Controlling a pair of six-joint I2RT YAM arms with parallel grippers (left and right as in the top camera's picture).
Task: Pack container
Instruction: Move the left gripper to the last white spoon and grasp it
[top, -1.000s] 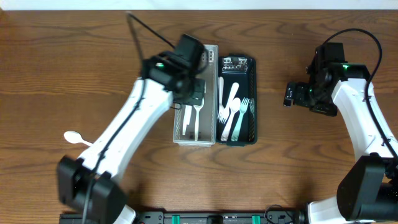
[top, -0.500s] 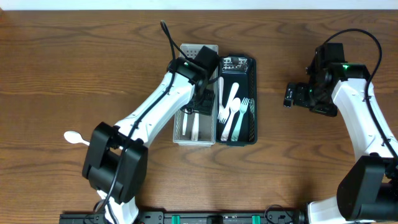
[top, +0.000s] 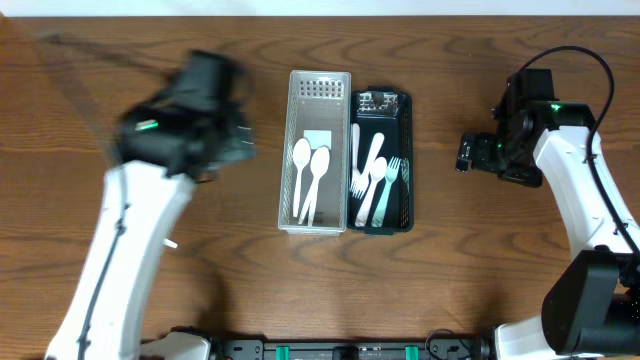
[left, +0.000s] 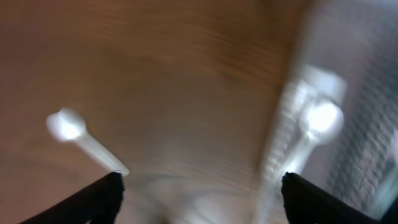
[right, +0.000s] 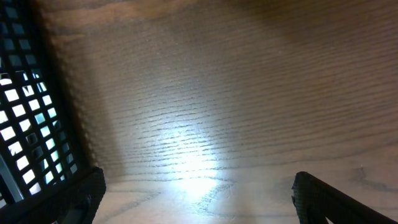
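Table (top: 450, 280) brown wood.
Left arm (top: 130, 230) blurred, much nearer spoon than right one.
White tray (top: 283, 150) at its 3 o'clock, two spoons (top: 310, 175) inside.
Left gripper (left: 202, 186) wide, empty.
Right gripper (right: 199, 186) wide too, empty.
Loose spoon (left: 87, 146) on table, 8 o'clock from left gripper, lying along 10-to-4 line.

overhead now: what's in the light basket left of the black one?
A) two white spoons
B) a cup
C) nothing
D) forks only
A: two white spoons lie side by side in the light basket, with no fork or cup among them.
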